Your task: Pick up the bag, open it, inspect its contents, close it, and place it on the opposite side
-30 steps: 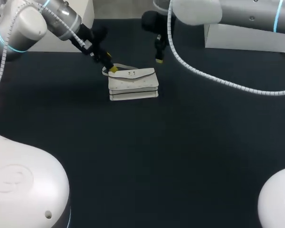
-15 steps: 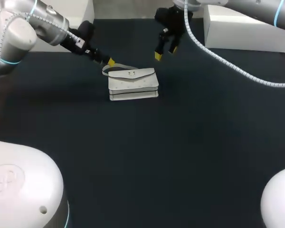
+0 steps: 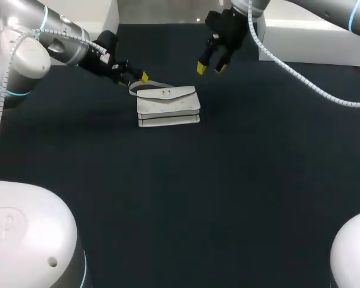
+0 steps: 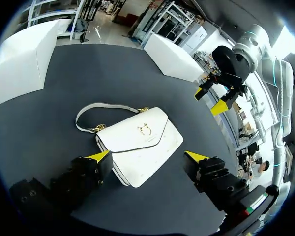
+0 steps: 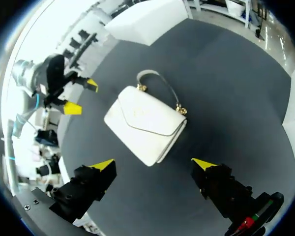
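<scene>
Dark table [image 3: 240, 198] bears a closed white bag [image 3: 168, 107].

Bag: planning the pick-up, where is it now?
In the head view the white bag lies flat far-middle on the table, left gripper by its strap, right gripper apart.

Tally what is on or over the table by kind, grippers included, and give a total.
Bag: 1
Grippers: 2 (left gripper, right gripper)
White boxes: 2 (left box, right box)
Total: 5
</scene>
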Controlling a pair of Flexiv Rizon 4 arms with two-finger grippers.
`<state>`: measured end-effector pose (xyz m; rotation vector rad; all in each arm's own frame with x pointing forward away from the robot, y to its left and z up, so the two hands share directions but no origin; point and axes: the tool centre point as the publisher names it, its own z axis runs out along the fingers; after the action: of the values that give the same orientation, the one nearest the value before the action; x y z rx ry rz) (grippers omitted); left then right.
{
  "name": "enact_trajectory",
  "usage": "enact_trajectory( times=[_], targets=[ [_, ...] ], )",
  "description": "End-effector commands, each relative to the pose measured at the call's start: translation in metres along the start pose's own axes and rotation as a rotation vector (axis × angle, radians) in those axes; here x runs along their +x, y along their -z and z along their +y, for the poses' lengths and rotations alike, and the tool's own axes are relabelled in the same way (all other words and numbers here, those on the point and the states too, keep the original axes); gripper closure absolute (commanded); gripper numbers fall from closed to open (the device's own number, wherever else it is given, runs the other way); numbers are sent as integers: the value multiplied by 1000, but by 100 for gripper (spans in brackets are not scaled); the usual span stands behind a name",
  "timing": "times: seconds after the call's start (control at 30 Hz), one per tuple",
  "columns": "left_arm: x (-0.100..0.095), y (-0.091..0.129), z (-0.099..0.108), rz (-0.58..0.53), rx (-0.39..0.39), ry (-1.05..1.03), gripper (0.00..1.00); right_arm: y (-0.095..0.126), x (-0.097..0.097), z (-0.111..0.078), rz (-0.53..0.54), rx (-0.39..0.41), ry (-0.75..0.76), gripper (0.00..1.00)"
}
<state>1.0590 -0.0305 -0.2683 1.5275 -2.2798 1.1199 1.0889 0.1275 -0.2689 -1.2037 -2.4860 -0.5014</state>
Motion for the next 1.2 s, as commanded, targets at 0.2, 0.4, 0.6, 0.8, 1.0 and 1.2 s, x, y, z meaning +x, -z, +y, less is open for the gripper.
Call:
enact_trajectory(
  times=[0.2,0.4,0.6,0.8,1.0,1.2],
  targets=[
    [-26,-8,-11,248,-69,363,0,-20,-23,11,217,-130,-207,0],
    [-31,-13,-9,332,-124,430,0,-33,-35,18,302,-152,-248,0],
    [-34,-27,0,324,-149,472,0,-44,-44,21,364,-171,-293,0],
    [-45,-35,2,335,-134,535,0,-51,-39,27,392,-169,-301,0],
    [-55,-44,1,379,-121,593,0,-60,-35,32,423,-151,-307,0],
    [-53,-48,4,409,-127,602,0,-68,-34,30,440,-133,-323,0]
  ],
)
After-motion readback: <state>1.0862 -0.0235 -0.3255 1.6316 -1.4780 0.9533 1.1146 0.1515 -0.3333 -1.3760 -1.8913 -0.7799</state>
